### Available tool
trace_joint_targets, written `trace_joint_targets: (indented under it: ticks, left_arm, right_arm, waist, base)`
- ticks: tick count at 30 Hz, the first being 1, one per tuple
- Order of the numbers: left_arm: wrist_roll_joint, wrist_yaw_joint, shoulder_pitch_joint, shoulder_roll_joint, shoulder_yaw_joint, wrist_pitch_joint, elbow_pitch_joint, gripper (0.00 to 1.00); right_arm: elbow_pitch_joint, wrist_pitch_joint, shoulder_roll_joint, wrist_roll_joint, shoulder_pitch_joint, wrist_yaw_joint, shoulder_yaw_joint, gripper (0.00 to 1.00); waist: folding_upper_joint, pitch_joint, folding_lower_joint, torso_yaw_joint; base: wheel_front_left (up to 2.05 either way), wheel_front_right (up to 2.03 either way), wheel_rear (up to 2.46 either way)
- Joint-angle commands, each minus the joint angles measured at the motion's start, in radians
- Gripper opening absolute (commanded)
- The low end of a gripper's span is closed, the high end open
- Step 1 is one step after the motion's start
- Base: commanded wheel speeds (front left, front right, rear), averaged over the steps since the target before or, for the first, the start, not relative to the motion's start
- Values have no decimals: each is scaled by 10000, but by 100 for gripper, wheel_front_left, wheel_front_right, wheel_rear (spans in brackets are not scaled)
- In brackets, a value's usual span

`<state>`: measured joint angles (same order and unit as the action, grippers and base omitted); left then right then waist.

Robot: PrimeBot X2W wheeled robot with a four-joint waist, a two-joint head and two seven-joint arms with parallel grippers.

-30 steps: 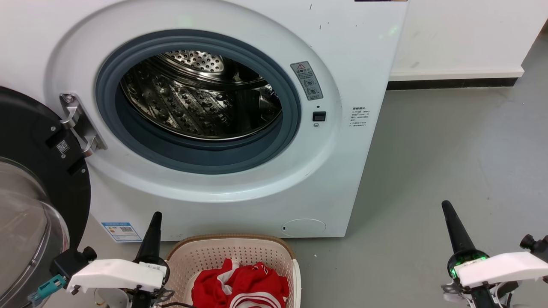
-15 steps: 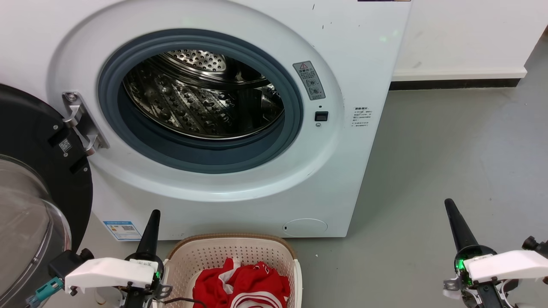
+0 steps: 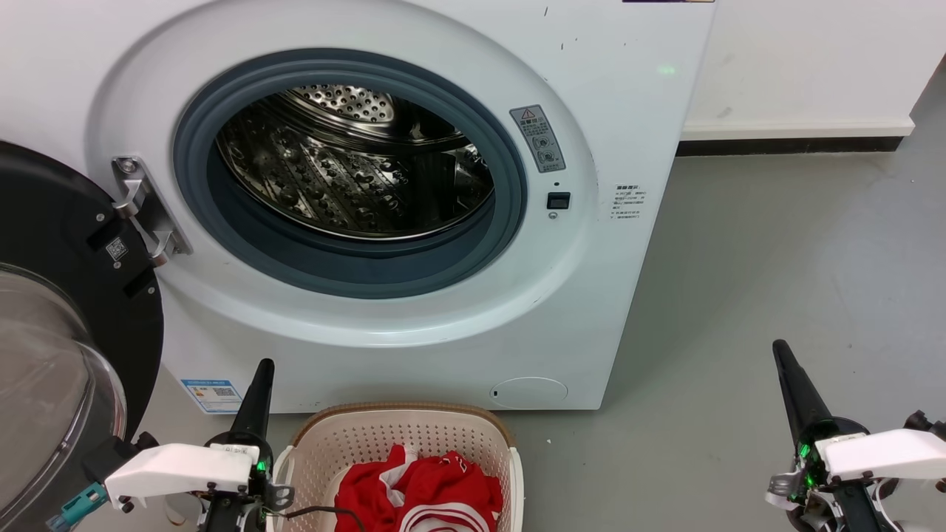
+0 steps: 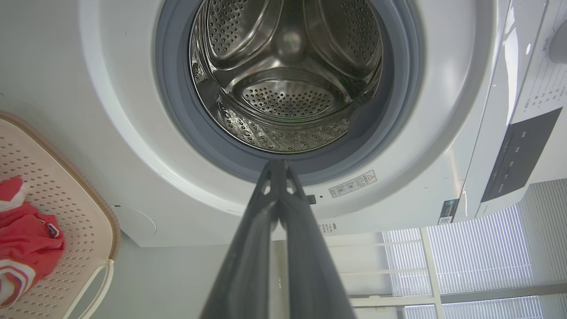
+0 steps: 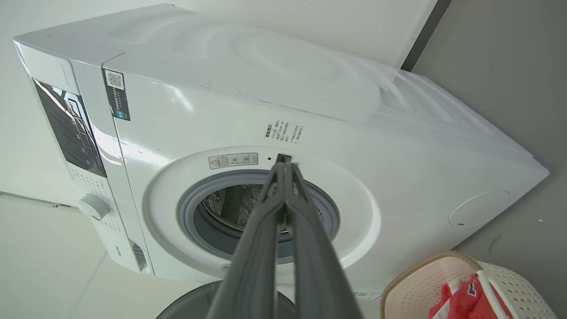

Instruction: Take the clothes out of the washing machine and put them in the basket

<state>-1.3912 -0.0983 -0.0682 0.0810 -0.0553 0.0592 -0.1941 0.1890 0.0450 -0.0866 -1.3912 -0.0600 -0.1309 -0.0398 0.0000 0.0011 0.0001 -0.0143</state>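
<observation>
Looks pretty much done to me, tbh. The clothes, a red bundle with white stripes, are sitting in the basket down at 6 o'clock in the head view, right in front of the washing machine. The drum, up around 11 o'clock, is nothing but bare perforated steel. The left wrist view looks straight into it and I can't spot any fabric there either, though the lowest front bit is hidden behind the grey seal. The door is swung wide open at 9 o'clock. The left gripper is at 7 o'clock just beside the basket's rim, and the right gripper is at 4 o'clock over bare floor, well apart from everything. Both claws are pinched closed, fingertips touching, nothing in them. My read: unloading's finished and there's nothing left except maybe parking the arms. Closing the door isn't part of the job as stated.
</observation>
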Motion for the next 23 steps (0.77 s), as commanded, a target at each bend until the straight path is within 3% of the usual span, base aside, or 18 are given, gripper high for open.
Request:
trace_joint_targets:
  ticks: [1, 23]
  left_arm:
    - [-219, -93, -212, -33, -60, 49, -9, 0]
    - [-1861, -289, -390, -109, -292, 283, -395, 0]
  right_arm:
    - [8, 32, -15, -240, -198, 1, -37, 0]
    - [418, 267, 44, -1984, -459, 1, -251, 0]
  waist:
    - [0, 1, 0, 7]
    - [0, 15, -1, 103]
  base:
    - [0, 0, 0]
    - [0, 0, 0]
